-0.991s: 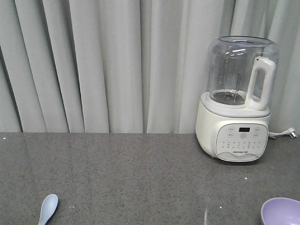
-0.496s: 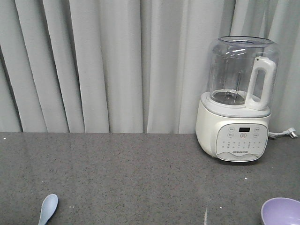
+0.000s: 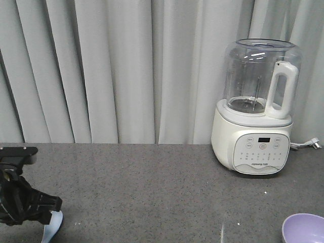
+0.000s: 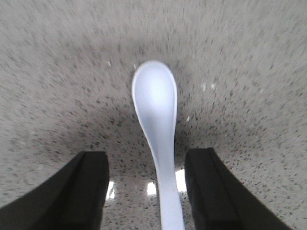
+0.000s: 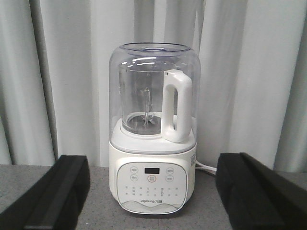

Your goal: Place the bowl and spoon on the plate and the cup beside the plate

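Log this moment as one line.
left gripper: open, straddling spoon handle | right gripper: open, empty, facing blender | bowl: on counter

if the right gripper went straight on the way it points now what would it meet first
Likely the white blender, centred between the open fingers of the right gripper in the wrist view. Nothing shows in between, though the distance is unclear.

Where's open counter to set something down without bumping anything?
The widest bare stretch of countertop runs from the spoon, straddled by the left gripper, across to the blender and back to the curtain. It is tighter at front right, between blender and bowl.
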You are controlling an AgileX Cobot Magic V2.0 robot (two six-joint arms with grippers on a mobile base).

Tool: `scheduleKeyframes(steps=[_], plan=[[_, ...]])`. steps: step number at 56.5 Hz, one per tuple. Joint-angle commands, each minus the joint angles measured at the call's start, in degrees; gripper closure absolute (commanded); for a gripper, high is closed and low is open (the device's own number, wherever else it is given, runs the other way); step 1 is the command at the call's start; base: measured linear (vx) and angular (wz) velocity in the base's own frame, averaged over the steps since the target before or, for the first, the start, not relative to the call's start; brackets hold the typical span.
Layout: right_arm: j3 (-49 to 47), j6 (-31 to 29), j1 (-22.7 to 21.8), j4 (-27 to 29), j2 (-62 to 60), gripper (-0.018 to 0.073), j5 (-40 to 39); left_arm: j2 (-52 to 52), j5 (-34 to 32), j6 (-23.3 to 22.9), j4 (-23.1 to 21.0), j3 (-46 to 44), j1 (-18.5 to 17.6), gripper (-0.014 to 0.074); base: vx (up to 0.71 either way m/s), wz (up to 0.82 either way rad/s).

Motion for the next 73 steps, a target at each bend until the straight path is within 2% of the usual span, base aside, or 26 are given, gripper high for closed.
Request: scheduleKeyframes(steps=[1, 15, 28, 37, 42, 53, 66, 70, 73], plan=[[-2.0, -0.1, -0.3, -0.1, 0.1, -0.0025, -4.9, 0.3, -1.3, -1.0, -0.6, -2.0, -1.5, 0.0129, 0.0, 0.0], [-2.0, -0.1, -0.3, -0.1, 0.1, -0.0025, -4.7, 4.9, -1.5, -2.3, -0.4, -2.0, -4.2, 0.0129, 0.0, 0.0], [-2.0, -0.1, -0.3, -0.1, 0.1, -0.0025, -4.7, 6.9, -0.7, -6.2, 4.7, -2.0, -4.2, 0.0142, 0.0, 0.0], [-2.0, -0.1, -0.3, -0.1, 0.1, -0.0025, -4.7, 7.5, -1.5, -6.2, 3.9, -2.0, -4.6, 0.0181, 0.0, 0.0], [-2.0, -0.1, -0.3, -0.1, 0.1, -0.0025, -4.7, 7.8, -1.5, -6.0, 4.1, -2.0, -5.4, 0.0259, 0.0, 0.0], [-2.0, -0.1, -0.3, -0.1, 0.1, -0.0025, -4.7, 7.7, -1.2, -3.9, 4.0, -2.0, -6.0, 0.0606, 0.0, 0.0], [-2.2, -0.3, -0.3, -2.0, -0.3, -0.0025, -2.4, 3.2, -0.9, 0.0, 4.0, -2.0, -6.0, 0.0604, 0.0, 0.0], [-3.4, 0.1, -0.3, -2.6, -0.3, -0.0025, 2.1, -0.6, -1.7, 1.1, 4.0, -2.0, -6.0, 0.0604, 0.0, 0.0], [-5.0, 2.1, -0.3, -5.0, -0.3, -0.0025, 6.9, -3.8, -2.3, 1.6, 4.0, -2.0, -6.0, 0.0604, 0.0, 0.0]])
